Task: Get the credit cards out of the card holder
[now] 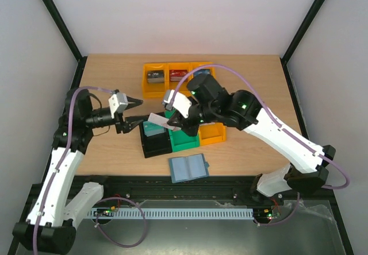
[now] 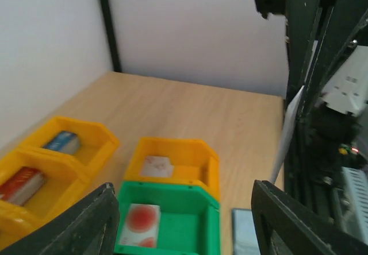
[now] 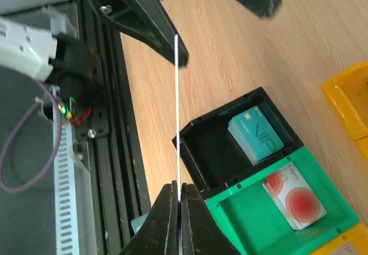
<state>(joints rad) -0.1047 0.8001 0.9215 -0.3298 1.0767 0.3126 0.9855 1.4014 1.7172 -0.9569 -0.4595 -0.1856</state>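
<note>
Held: one pale card, seen edge-on and pinched at its near end by my right gripper, jaws closed down to the card's thickness. My left gripper has its jaws wide apart and holds nothing; the card's free end lies close to one finger, contact not discernible. Holder: lying open on the table, at 6 o'clock from the bin cluster, near the front edge; I cannot tell if any cards are in it. Step, as I judge it: bring this card to a bin, perhaps by way of my left. To do it well, keep the pinch firm, hold the card level over the chosen bin, and release only once it is low inside the walls. Black bin: a stack of teal cards. Green bin, at its 3 o'clock: a stack of red-spotted cards. Orange bin, next along: one white card. Back bins, at 12 o'clock: a stack of blue cards, a stack of red cards, a stack of dark cards.
</note>
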